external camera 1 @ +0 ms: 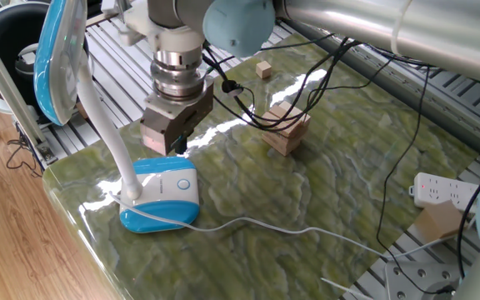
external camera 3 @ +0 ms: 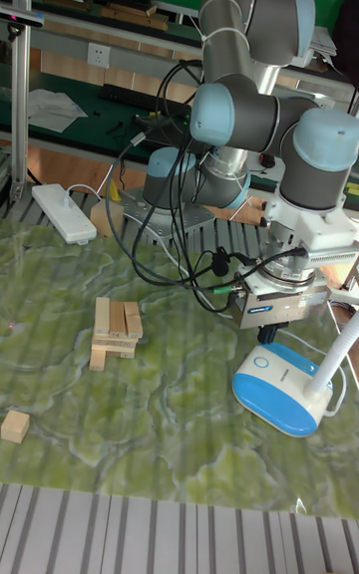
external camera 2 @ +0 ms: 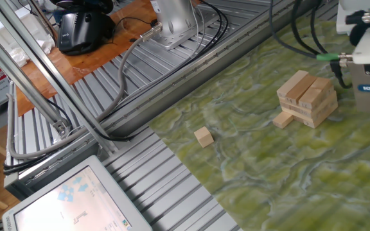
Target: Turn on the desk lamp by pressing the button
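- The blue-and-white plastic desk lamp (external camera 1: 158, 193) stands near one corner of the green marbled worktop (external camera 1: 340, 192), its white cord (external camera 1: 265, 225) trailing across the surface.
- Its small round white button with a pale blue ring (external camera 1: 183, 185) sits on the base's white top panel, uncovered.
- My jaws (external camera 1: 176, 147) hang just above the far end of the lamp base, not touching the button; they are nearly closed.
- A stack of pale wooden blocks (external camera 1: 286, 129) lies well apart, a single small wooden cube (external camera 2: 203, 136) farther off.
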You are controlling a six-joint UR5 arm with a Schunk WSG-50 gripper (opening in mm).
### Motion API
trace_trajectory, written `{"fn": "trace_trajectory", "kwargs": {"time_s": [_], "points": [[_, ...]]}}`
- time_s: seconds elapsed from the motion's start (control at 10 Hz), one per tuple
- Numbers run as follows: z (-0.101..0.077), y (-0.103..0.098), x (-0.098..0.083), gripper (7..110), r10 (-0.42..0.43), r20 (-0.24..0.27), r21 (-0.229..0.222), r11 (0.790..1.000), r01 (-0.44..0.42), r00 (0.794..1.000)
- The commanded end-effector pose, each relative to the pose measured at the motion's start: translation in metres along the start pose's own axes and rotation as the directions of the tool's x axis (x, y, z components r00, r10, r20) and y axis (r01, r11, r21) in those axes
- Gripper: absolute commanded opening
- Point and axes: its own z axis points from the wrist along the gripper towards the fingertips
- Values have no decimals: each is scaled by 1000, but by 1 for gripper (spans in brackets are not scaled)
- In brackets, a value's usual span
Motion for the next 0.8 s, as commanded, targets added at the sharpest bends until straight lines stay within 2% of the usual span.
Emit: {"fn": "trace_trajectory", "kwargs": {"time_s": [0.0,0.1,0.2,0.3,0.4,0.5,0.6,0.7], "points": [[-4,-12,-8,7,99,44,31,994,-100,994],[-4,-10,-9,7,101,43,25,994,-102,994],[-6,-6,-5,7,39,30,16,999,-39,999],[-11,9,8,7,-14,-11,-50,999,14,1000],[-11,-1,6,7,7,-7,-21,1000,-7,1000],[-10,-17,-2,7,102,28,45,994,-104,994],[-11,-20,-5,7,129,42,53,990,-131,991],[-10,-15,-12,7,133,64,30,990,-135,989]]}}
